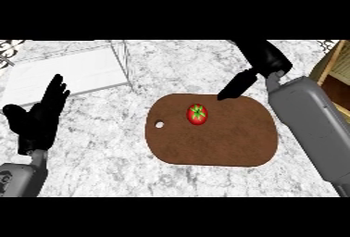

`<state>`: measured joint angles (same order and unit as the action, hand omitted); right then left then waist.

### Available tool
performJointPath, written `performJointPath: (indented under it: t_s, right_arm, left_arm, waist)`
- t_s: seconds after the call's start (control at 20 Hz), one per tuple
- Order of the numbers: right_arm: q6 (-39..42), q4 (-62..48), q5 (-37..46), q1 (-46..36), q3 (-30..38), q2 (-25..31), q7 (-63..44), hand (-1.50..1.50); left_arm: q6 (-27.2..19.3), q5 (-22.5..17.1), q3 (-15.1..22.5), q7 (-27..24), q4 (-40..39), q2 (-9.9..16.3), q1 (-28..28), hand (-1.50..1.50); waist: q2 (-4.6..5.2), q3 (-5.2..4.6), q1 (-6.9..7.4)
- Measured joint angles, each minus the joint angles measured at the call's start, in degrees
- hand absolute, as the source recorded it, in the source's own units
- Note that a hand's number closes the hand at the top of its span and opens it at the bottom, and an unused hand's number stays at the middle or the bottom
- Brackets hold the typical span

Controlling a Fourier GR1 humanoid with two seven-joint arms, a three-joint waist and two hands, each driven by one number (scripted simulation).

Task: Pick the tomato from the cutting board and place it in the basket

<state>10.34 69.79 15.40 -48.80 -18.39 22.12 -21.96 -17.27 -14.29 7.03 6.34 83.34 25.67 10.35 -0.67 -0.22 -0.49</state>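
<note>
A red tomato [197,114] with a green stem lies on the brown cutting board [226,143], toward its upper left part. My right hand [263,58] hovers beyond the board's far edge, to the upper right of the tomato, fingers relaxed and one pointing down-left toward the board; it touches nothing. My left hand [37,118] rests open at the left edge, fingers up, well away from the board. A clear-sided white tray stands at the upper left of the counter.
The marble counter [103,152] spreads around the board. The tan basket shows at the right edge behind my right forearm. A dark-patterned floor shows in the top left corner.
</note>
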Motion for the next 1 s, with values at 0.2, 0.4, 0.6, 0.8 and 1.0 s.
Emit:
performJointPath:
  t_s: [0.2,0.4,0.6,0.8,1.0]
  right_arm:
    - [13.1,2.6,-5.0,-1.7,-0.1,3.7,-6.2,-1.5]
    - [20.3,7.5,-9.3,-1.1,1.9,4.5,-13.2,-1.5]
    - [23.2,9.8,-11.0,1.0,5.3,4.3,-15.0,-1.5]
    - [20.7,12.9,-9.3,4.7,6.6,1.8,-14.5,-1.5]
    - [18.0,12.9,-5.6,7.9,6.3,-1.5,-11.9,-1.5]
  left_arm:
    - [0.5,0.0,-0.6,-0.2,-1.0,-0.1,0.5,0.0]
    - [0.1,1.2,-0.5,0.9,0.6,-0.9,0.3,0.0]
    - [1.5,1.8,-1.6,1.3,1.1,-1.2,0.2,0.0]
    - [1.7,3.0,-2.0,0.3,0.2,-3.1,0.3,0.0]
    - [2.9,3.7,-2.9,0.2,0.3,-3.7,0.0,0.0]
  waist:
    - [0.13,0.08,-0.33]
    - [0.27,0.15,-0.06]
    - [0.46,0.19,0.26]
    - [0.55,0.21,0.36]
    - [0.62,0.2,0.6]
